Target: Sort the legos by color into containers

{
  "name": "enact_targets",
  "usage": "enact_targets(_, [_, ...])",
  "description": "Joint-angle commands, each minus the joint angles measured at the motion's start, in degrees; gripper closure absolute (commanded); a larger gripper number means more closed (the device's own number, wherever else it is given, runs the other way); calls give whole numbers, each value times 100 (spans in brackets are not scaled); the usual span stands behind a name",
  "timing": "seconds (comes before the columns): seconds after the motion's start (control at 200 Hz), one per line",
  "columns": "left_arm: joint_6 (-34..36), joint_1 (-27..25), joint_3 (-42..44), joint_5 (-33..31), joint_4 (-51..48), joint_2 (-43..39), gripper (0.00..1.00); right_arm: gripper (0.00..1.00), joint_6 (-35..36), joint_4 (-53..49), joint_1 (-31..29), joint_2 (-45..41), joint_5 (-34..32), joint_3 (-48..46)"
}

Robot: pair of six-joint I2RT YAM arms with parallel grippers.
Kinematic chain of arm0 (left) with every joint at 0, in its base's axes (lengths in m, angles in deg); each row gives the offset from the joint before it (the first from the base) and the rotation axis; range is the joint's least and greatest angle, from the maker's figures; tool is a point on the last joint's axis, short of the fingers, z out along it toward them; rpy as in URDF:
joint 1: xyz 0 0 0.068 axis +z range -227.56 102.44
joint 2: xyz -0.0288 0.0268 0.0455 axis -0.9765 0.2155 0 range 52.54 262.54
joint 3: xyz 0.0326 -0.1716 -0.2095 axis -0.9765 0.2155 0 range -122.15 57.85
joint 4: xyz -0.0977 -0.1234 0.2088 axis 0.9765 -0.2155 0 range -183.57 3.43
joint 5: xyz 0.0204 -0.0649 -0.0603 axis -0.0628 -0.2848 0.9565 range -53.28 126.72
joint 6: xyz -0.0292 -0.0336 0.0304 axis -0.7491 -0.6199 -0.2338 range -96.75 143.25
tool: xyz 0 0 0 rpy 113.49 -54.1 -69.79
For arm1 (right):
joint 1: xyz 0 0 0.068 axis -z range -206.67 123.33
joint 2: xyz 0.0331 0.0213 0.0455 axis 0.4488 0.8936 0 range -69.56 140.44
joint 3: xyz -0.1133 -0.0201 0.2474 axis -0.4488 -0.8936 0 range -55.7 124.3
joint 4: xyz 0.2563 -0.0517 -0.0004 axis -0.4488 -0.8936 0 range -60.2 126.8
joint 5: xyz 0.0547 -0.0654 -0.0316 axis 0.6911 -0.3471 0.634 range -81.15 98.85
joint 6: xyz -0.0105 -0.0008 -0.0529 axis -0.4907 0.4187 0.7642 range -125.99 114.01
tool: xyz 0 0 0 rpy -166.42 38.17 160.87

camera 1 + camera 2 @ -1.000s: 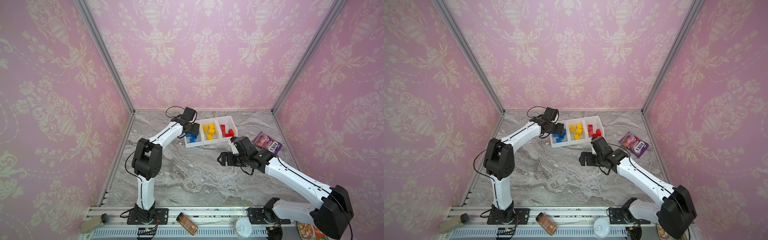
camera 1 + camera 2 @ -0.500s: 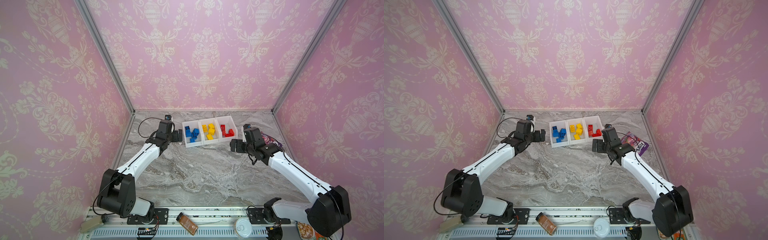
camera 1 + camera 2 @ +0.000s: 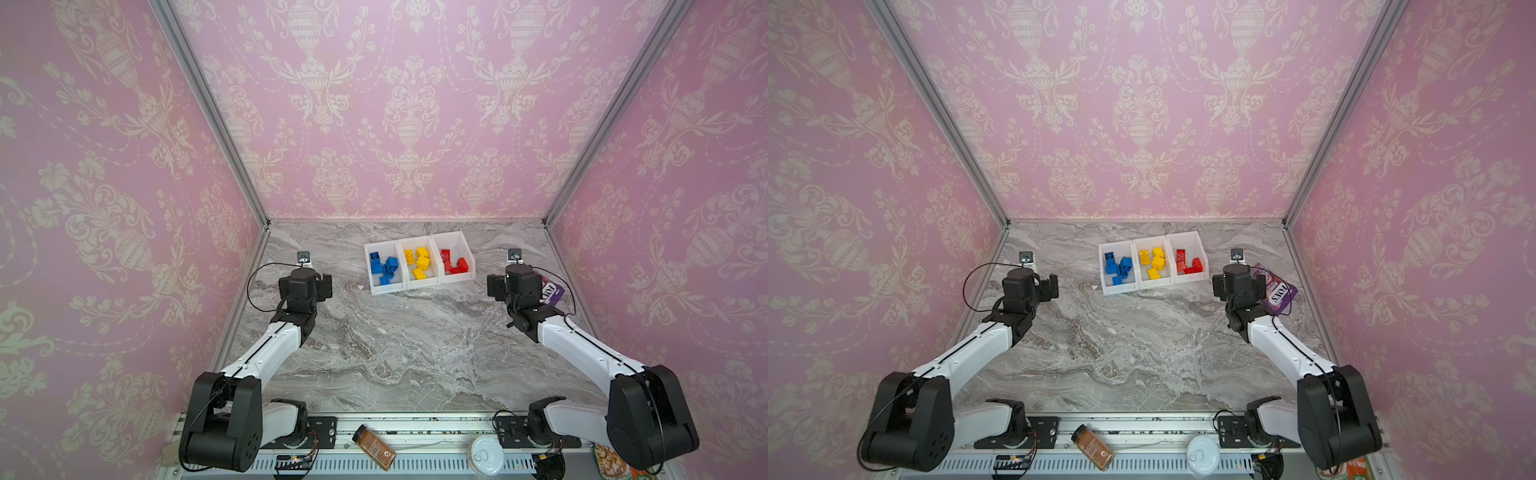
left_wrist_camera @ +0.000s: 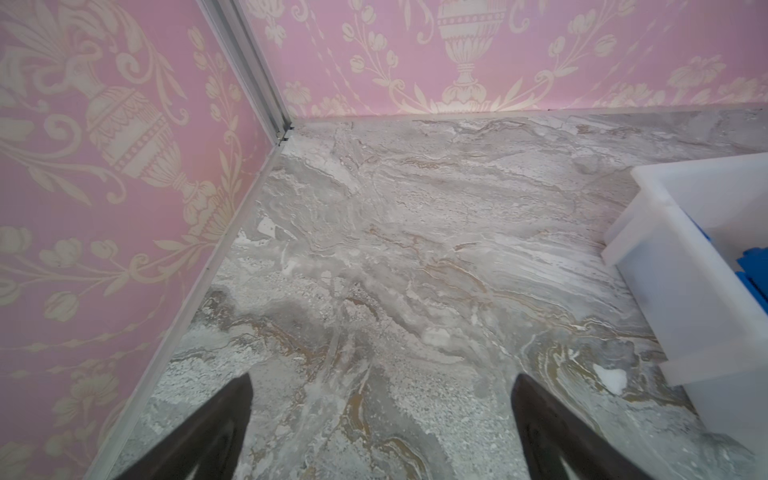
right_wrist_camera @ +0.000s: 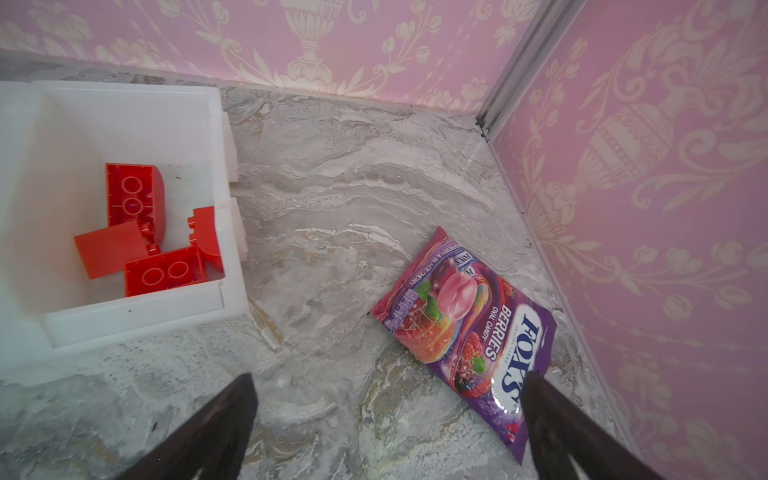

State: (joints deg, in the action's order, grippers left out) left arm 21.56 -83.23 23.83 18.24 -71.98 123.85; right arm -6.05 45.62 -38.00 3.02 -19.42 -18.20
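The legos (image 3: 419, 264) all lie inside the containers (image 3: 422, 284), three white bins joined in a row toward the back of the marbled counter (image 3: 395, 353). In both top views, blue bricks are in the left bin, yellow in the middle and red in the right. The right wrist view shows the red bricks (image 5: 137, 232) close up, tumbled together, two with their hollow undersides turned up. In the left wrist view only a sliver of the blue bricks (image 4: 754, 270) shows, cut off at the frame edge behind the bin wall.

The left claw (image 4: 381, 378) hangs over bare counter to the left of the bins, its fingers spread wide with nothing between them. The right claw (image 5: 389, 376) hangs to the right of the bins, also spread wide and empty.

Just beside the right claw lies a purple candy bag (image 5: 469, 336) printed "FOX'S", "BERRIES" and "OVAL CANDY". One finger covers its corner, and in a top view the wrist hides part of it (image 3: 1273, 291).

On the front rail lie a brown spice jar (image 3: 374, 446), its label too small to read, and a round white-lidded can (image 3: 485, 455). An orange packet (image 3: 611, 461) is cut off at the frame's bottom.
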Motion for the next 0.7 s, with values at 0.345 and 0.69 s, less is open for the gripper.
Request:
enact_targets(0.345, [372,103,1358,42,3142,756,1,0,468,2689,352,542,637,-1264])
enact_targets(0.69, [407,151,2071,141,5880,2239,1,0,370,3012,617,570,1344,-1483])
